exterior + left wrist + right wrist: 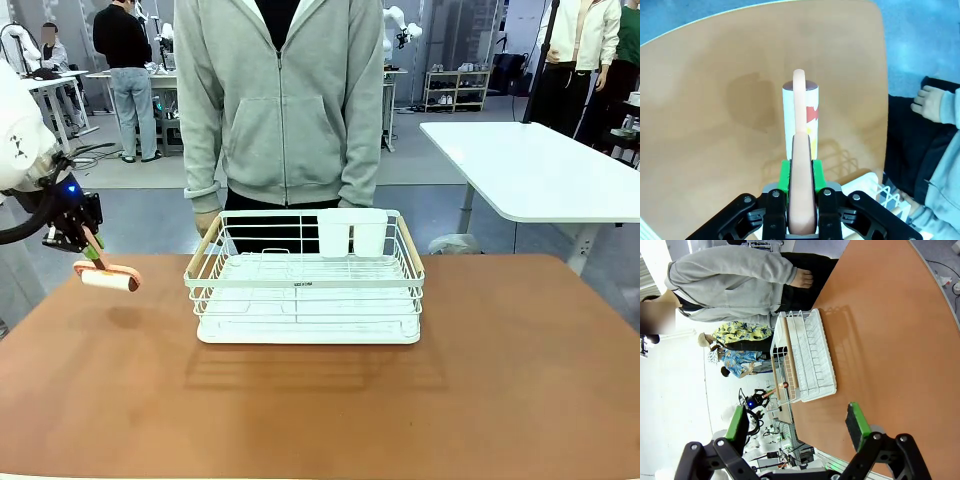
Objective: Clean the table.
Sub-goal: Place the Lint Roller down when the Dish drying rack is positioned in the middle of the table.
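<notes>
Table (520, 370) cleaning is judged to be at its opening step; the reddish-brown top spreads across the front view from the near edge to the person's (285, 100) side, and no stroke over it can be seen under way. A lint roller (108, 278), peach-handled with a white roll, is held clamped by its handle between the green pads (784, 175) of the left gripper (88, 243); it is carried in the air above the table's left part, its shadow lying on the wood beneath it. The right gripper (797, 425) is seen in its wrist view with fingers spread wide and nothing between them, poised above the table well apart from the rack.

A white wire dish rack (305, 285) is set at the middle of the far half, just in front of the person; it would likely have to be worked around.

For the next move, lowering of the roller is called for until the roll lies flat on the wood, followed by a steady draw across the bare surface; tilt should be avoided so that the whole roll makes contact.

Counted: one table in use; one roller; one rack, with two white cups (352, 232) at its back; two grippers; one person at the far edge, whose hand (929, 102) hangs beside the table.
</notes>
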